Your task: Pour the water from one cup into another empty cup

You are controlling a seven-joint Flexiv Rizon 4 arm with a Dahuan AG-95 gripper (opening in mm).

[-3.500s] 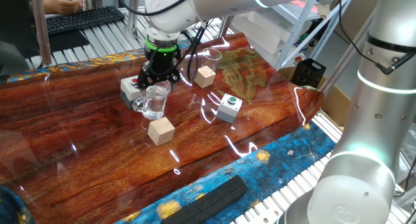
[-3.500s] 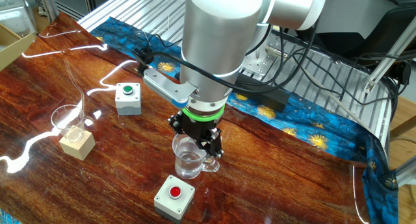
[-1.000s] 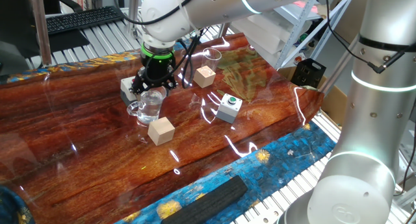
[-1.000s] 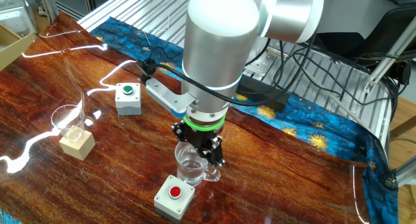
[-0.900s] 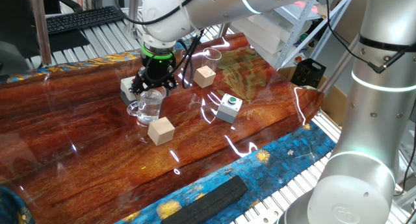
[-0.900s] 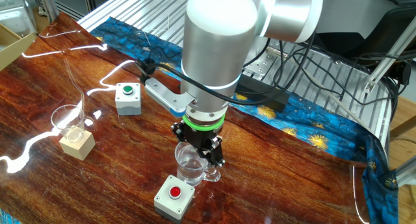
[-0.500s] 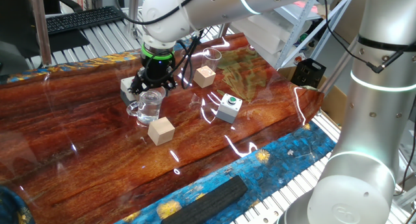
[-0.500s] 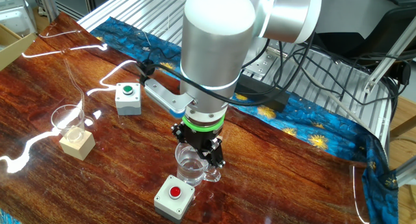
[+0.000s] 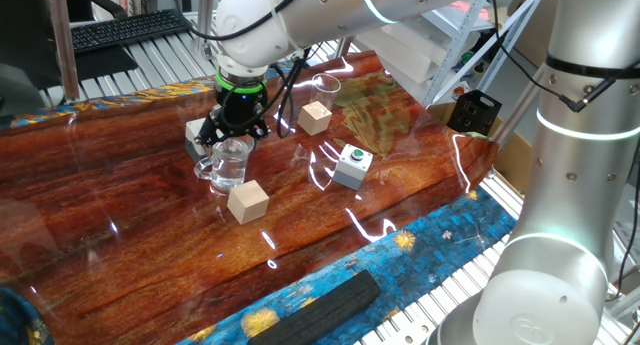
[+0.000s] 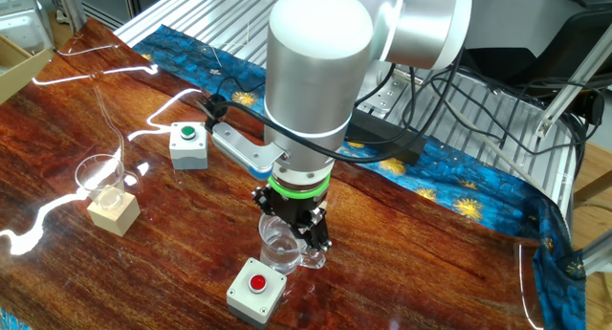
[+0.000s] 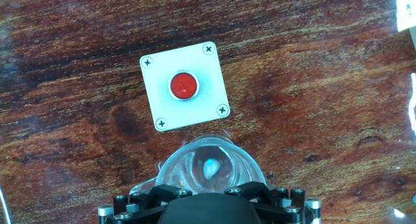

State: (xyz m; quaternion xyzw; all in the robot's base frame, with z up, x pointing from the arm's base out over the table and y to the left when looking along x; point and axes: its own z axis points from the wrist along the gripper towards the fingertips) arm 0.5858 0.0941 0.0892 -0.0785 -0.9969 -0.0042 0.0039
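Reddish-brown wood, glossy and streaked with glare, makes up the worktop point(image 9: 120, 215), the largest thing in view, edged by a blue patterned cloth point(image 9: 440, 235). One silver arm point(image 10: 320, 72) reaches down over it, ending in a black pincer point(image 10: 295, 230) below a green ring.

Counted across the fixed views: two clear cups, two wooden cubes and two grey button boxes. The handled glass mug point(image 10: 284, 249) stands upright on the worktop directly beneath the pincer, its handle point(image 10: 314, 261) sticking out to one side, and it is about half full of water point(image 11: 209, 169). The smaller clear cup point(image 10: 100, 177) stands well apart from it, on top of one wooden cube point(image 10: 113, 212). The second cube point(image 9: 248, 200) sits just beside the mug in one fixed view. The box with the red button point(image 11: 185, 86) lies just beside the mug, and the box with the green button point(image 10: 188, 144) sits farther off, between the mug and the smaller cup.

The pincer is down at the mug's rim, its black fingers point(image 9: 232, 130) close around the glass. Whether they actually press on the wall or rim cannot be told, since the hand view shows only the pincer's base over the mug's mouth.
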